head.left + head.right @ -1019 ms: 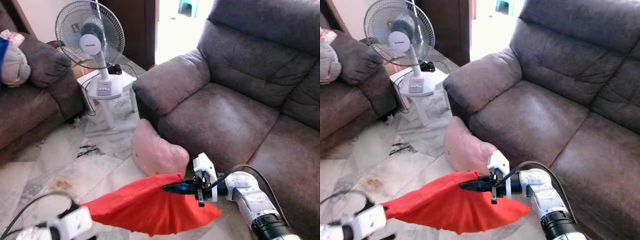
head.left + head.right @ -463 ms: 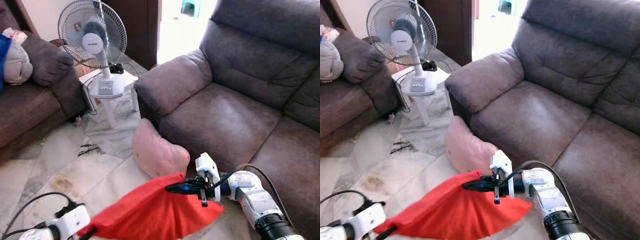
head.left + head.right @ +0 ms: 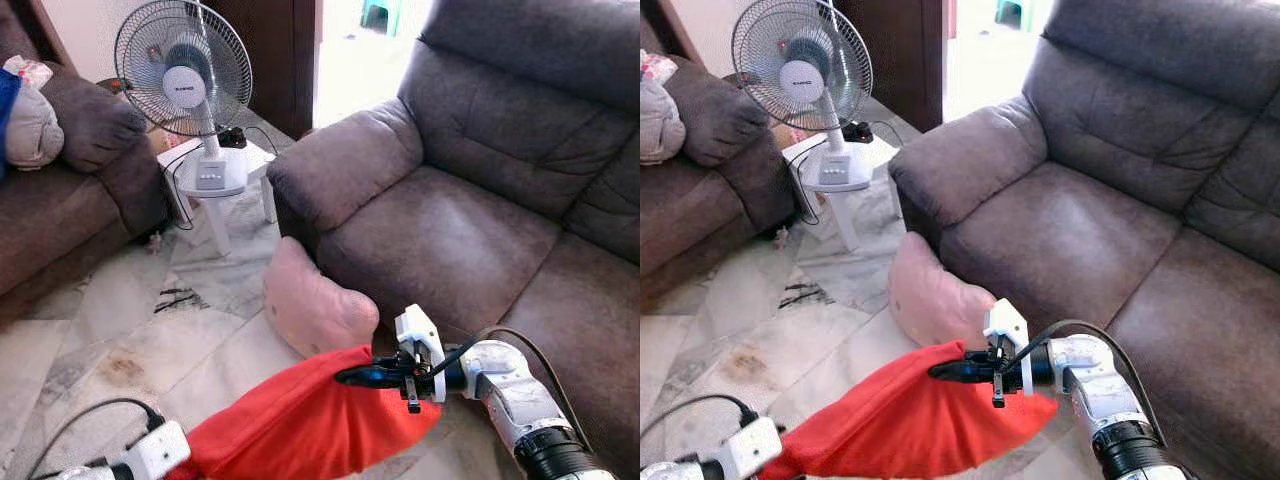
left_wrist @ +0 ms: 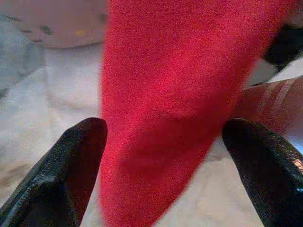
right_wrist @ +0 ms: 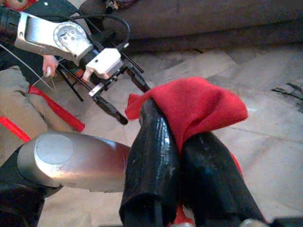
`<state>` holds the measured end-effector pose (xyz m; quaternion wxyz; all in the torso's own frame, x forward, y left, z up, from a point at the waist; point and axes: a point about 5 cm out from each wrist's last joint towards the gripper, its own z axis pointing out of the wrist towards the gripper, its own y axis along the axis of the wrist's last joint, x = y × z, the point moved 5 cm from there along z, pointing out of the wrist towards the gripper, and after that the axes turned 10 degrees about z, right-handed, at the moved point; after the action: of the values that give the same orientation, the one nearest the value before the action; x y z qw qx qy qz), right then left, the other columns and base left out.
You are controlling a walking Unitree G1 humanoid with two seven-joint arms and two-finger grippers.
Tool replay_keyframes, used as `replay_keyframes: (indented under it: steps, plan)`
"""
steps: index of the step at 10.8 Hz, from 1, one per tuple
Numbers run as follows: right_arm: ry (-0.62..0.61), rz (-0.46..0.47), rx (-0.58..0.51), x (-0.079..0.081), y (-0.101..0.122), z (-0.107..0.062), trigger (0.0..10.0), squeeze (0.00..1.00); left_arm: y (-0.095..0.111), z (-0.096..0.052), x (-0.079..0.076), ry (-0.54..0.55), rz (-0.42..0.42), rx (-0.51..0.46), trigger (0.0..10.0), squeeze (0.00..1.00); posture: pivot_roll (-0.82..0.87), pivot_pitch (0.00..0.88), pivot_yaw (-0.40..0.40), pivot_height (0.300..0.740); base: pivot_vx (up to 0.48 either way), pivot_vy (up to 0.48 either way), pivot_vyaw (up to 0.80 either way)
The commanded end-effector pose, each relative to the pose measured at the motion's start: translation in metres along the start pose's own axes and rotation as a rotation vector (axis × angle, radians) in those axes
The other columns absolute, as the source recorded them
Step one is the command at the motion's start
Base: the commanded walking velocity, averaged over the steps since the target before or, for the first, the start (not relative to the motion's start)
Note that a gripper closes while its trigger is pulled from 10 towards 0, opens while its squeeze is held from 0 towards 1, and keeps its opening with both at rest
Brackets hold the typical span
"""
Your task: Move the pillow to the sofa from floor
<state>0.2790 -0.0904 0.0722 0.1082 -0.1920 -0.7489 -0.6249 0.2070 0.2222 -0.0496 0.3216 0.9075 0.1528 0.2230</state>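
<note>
Now right gripper fingers clamp red cloth corner, arm outstretched; left gripper fingers spread.

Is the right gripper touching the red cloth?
Touching. The right wrist view shows the right gripper with its two black fingers shut on a fold of the red cloth, fabric bunched between them.

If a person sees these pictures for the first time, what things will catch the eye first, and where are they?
First is the bright red cloth, low in front, with one corner pinched by the right gripper and the left gripper open around its other end. Behind it, a pink pillow leans against the front of the brown sofa on the marble floor. A white standing fan is on a small table further back.
</note>
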Motion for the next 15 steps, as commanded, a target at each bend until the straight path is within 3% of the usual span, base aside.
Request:
replay_keyframes:
  steps: [1,3,4,6,8,11,12,13,15]
  plan:
    - [0.048,-0.084,-0.071,0.008,0.024,0.0,10.0,0.0,-0.003,0.0,-0.013,-0.057,-0.037,0.002,10.0,0.0,0.09,0.121,-0.054,0.74,0.0,0.0,0.0]
    - [0.05,-0.084,-0.065,0.008,0.024,0.001,10.0,0.0,-0.007,-0.001,-0.007,-0.019,-0.003,0.022,10.0,0.0,0.09,0.122,-0.058,0.74,0.0,0.0,0.0]
    - [0.053,-0.084,-0.061,0.008,0.023,0.002,10.0,0.0,-0.009,0.0,0.008,0.075,0.026,0.042,10.0,0.0,0.09,0.121,-0.058,0.74,0.0,0.0,0.0]
    - [0.054,-0.083,-0.058,0.008,0.023,0.002,10.0,0.0,-0.007,0.003,0.02,0.14,0.018,0.041,10.0,0.0,0.08,0.121,-0.06,0.74,0.0,0.0,0.0]
    - [0.062,-0.085,-0.057,0.01,0.023,0.003,10.0,0.0,0.002,0.014,0.017,0.123,-0.06,-0.004,10.0,0.0,0.08,0.12,-0.061,0.74,0.0,0.0,0.0]
    - [0.06,-0.087,-0.054,0.01,0.024,0.002,10.0,0.0,0.003,0.026,0.011,0.105,-0.084,0.004,10.0,0.0,0.07,0.119,-0.065,0.74,0.0,0.0,0.0]
    - [0.059,-0.087,-0.053,0.01,0.024,0.001,10.0,0.0,0.001,0.028,0.011,0.12,-0.109,0.019,4.7,0.0,0.06,0.12,-0.066,0.74,0.0,0.0,0.0]
    - [0.056,-0.086,-0.052,0.01,0.023,0.001,10.0,0.0,0.001,0.029,0.011,0.125,-0.124,0.013,0.0,0.0,0.06,0.12,-0.066,0.74,0.0,0.0,0.0]
    - [0.051,-0.086,-0.05,0.01,0.023,0.0,10.0,0.0,0.003,0.031,0.005,0.105,-0.164,-0.013,0.0,0.0,0.06,0.125,-0.068,0.74,0.0,0.0,0.0]
